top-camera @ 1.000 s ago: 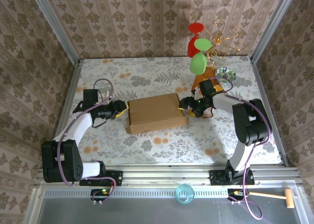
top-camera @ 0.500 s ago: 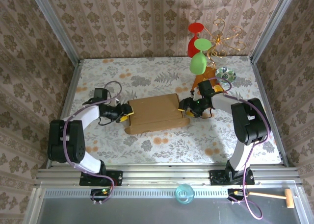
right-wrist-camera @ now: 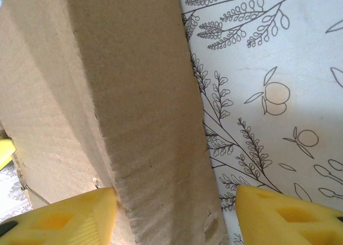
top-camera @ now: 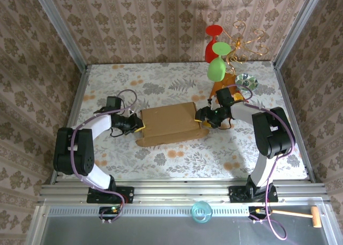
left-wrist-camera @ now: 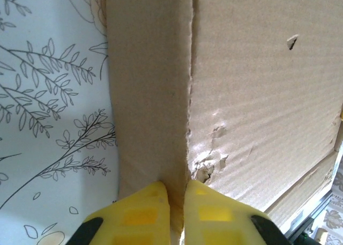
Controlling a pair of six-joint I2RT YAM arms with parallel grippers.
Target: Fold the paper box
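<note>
Close up, the paper box (left-wrist-camera: pixel 257 95) shows tearing at left pincer (left-wrist-camera: pixel 178 194).

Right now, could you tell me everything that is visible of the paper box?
The paper box is plain light-brown corrugated cardboard, folded into a shallow rectangle. It lies flat on the floral tablecloth, mid-table, and a lip sticks out along its near side. The cardboard is scuffed and torn near its left edge. The left tool is pinched shut on that edge. The right tool stands open astride the right wall.
</note>
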